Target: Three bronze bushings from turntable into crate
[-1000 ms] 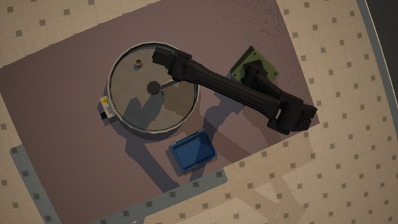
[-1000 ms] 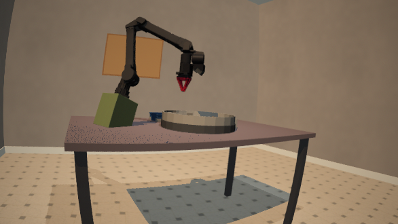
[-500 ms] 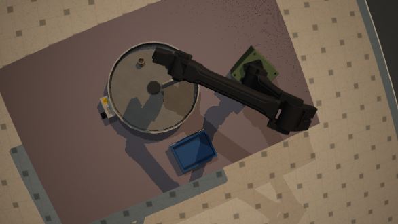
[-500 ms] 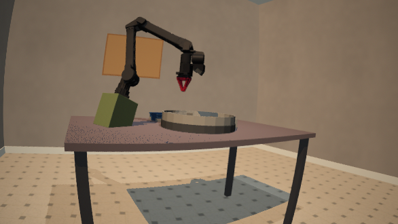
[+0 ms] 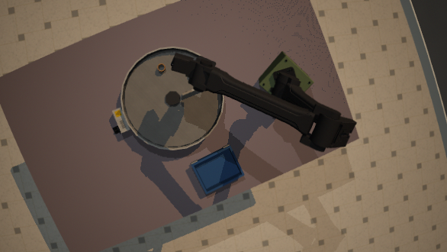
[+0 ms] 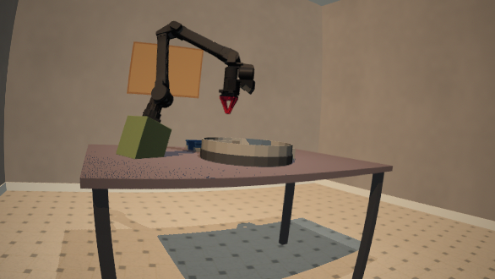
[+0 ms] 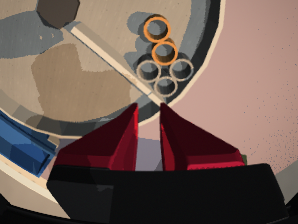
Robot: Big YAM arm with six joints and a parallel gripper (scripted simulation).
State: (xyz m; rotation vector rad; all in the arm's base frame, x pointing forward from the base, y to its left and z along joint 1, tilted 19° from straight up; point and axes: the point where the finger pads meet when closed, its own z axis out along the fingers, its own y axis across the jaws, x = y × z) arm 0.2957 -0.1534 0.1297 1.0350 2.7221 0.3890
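The round turntable (image 5: 149, 95) (image 6: 247, 153) has a dark hub (image 5: 172, 98) (image 7: 57, 4) and a pale divider bar. In the wrist view, two bronze bushings (image 7: 156, 28) (image 7: 164, 52) stand near its rim, close to three silvery bushings (image 7: 148, 70) (image 7: 180, 68) (image 7: 165, 86). In the top view only one bronze bushing (image 5: 161, 67) shows; the arm hides the others. The blue crate (image 5: 217, 169) (image 6: 192, 144) (image 7: 20, 145) looks empty. My gripper (image 6: 228, 107) (image 7: 148, 110) hangs well above the turntable near the cluster. Its red fingers are partly open, with nothing between them.
The arm's olive-green base block (image 5: 286, 72) (image 6: 144, 137) stands at the table's left end in the exterior view. A small labelled box (image 5: 119, 121) sits against the turntable's rim. The crate stands on the table beside the turntable.
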